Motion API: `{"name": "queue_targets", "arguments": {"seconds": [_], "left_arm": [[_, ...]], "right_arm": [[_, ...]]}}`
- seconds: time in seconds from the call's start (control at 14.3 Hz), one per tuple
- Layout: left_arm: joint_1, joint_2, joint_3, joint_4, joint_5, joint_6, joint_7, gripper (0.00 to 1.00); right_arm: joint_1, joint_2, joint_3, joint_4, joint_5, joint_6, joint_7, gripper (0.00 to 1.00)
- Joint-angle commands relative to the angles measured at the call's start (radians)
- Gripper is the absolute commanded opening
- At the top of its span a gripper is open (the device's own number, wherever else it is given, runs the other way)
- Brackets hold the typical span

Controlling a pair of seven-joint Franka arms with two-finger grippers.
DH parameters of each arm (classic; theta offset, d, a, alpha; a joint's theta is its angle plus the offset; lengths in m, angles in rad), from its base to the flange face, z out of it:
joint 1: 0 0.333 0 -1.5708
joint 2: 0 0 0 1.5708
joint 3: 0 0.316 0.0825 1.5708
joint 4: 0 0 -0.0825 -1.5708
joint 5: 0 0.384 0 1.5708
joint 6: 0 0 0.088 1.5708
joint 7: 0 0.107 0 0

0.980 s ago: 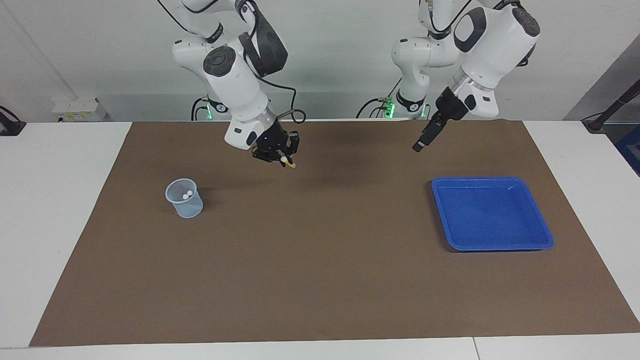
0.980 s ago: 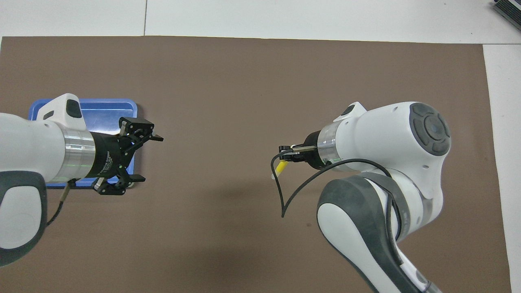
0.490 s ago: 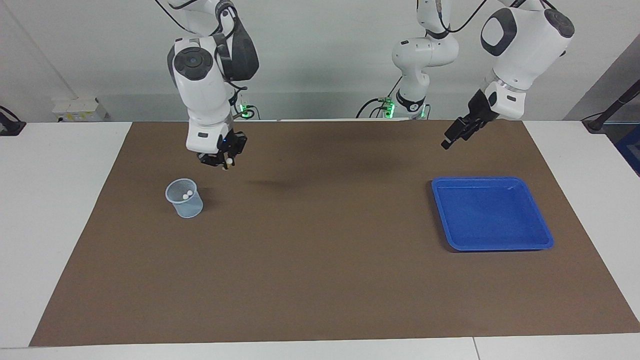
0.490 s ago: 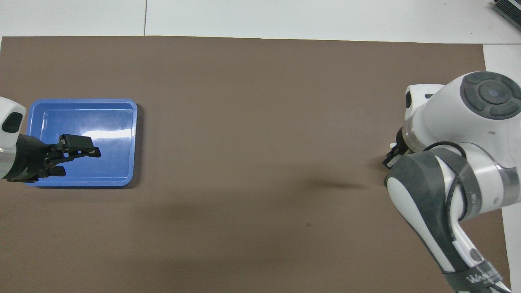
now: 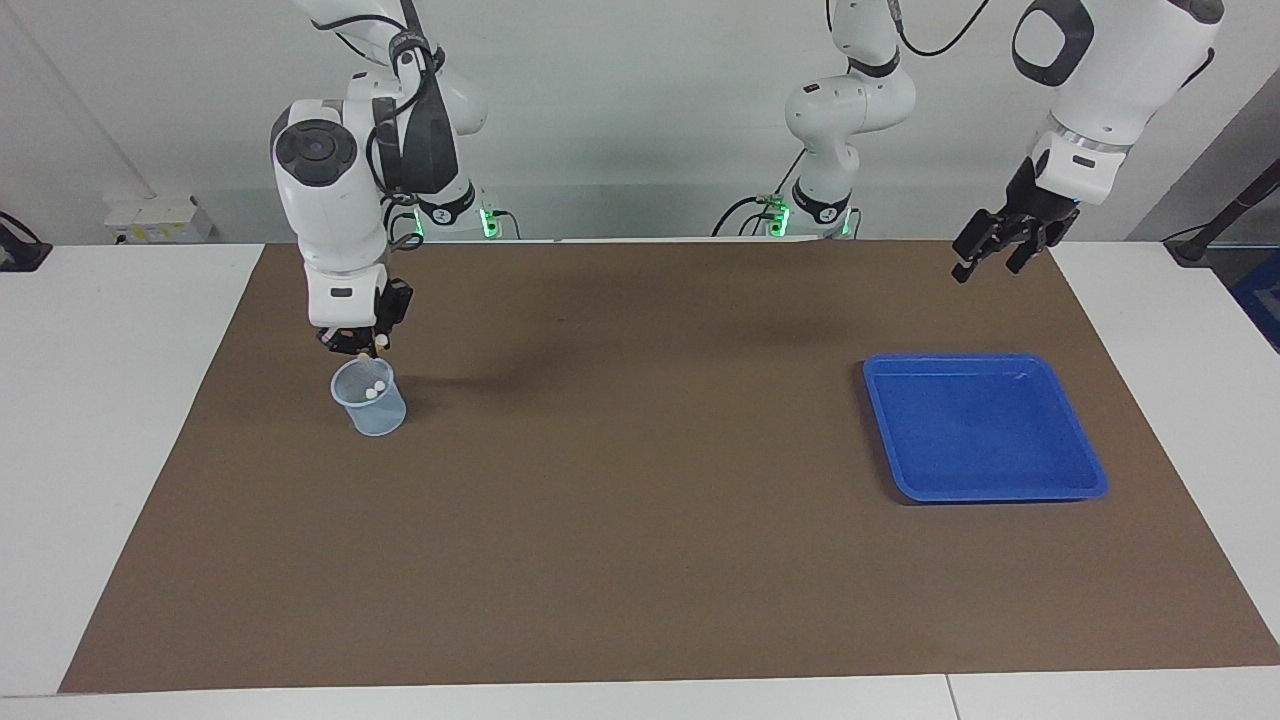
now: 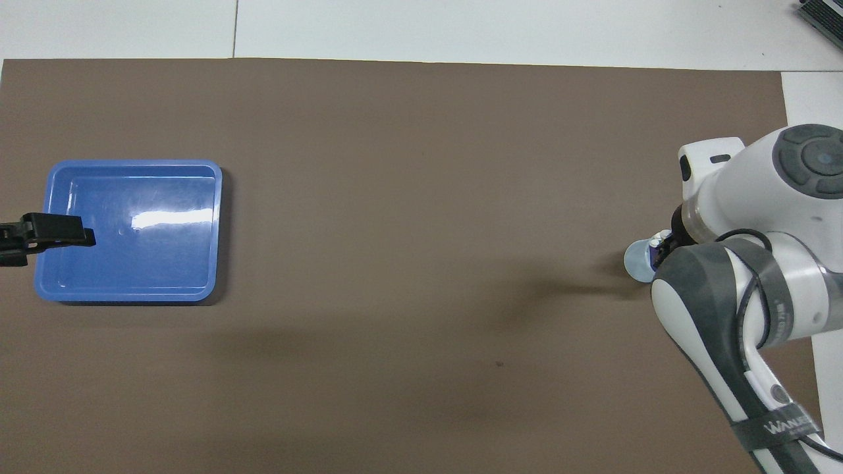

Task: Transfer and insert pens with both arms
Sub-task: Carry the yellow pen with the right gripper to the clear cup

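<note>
A matt brown mat with a fine, cloth-like look covers most of the smooth white table, whose bare surface shows along every edge but the one by the arms' bases. Near the left arm's end sits a blue tray of glossy plastic; a bright glare lies across its floor in the overhead view. Near the right arm's end stands a pale blue cup of thin, see-through plastic. The 2 arms have smooth, lightly shiny white shells, matt dark grey joint covers and a brushed silver metal ring at each wrist.
</note>
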Motion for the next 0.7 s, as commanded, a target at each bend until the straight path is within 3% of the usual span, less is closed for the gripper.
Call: {"name": "queue_targets", "arguments": {"seconds": [0.0, 0.35, 0.42, 0.49, 0.56, 0.63], "left_arm": [[0.012, 0.074, -0.008, 0.130, 0.052, -0.071, 0.017, 1.00], [-0.004, 0.102, -0.011, 0.176, 0.064, -0.068, 0.015, 1.00], [-0.007, 0.102, -0.016, 0.184, 0.078, -0.071, 0.015, 1.00], [-0.010, 0.103, -0.019, 0.185, 0.082, -0.070, 0.015, 1.00], [-0.034, 0.108, -0.017, 0.185, 0.082, -0.065, 0.011, 1.00], [-0.053, 0.108, -0.013, 0.188, 0.081, -0.067, 0.011, 1.00]], "right_arm": [[-0.038, -0.042, 0.012, -0.079, -0.020, 0.077, -0.025, 0.00], [-0.056, -0.040, 0.014, -0.140, -0.020, 0.164, -0.034, 0.00], [-0.056, -0.040, 0.014, -0.140, -0.020, 0.166, -0.034, 0.20], [-0.056, -0.040, 0.014, -0.138, -0.019, 0.166, -0.030, 0.76], [-0.058, -0.039, 0.014, -0.132, -0.019, 0.158, -0.031, 1.00], [-0.056, -0.040, 0.014, -0.126, -0.013, 0.150, -0.030, 1.00]]}}
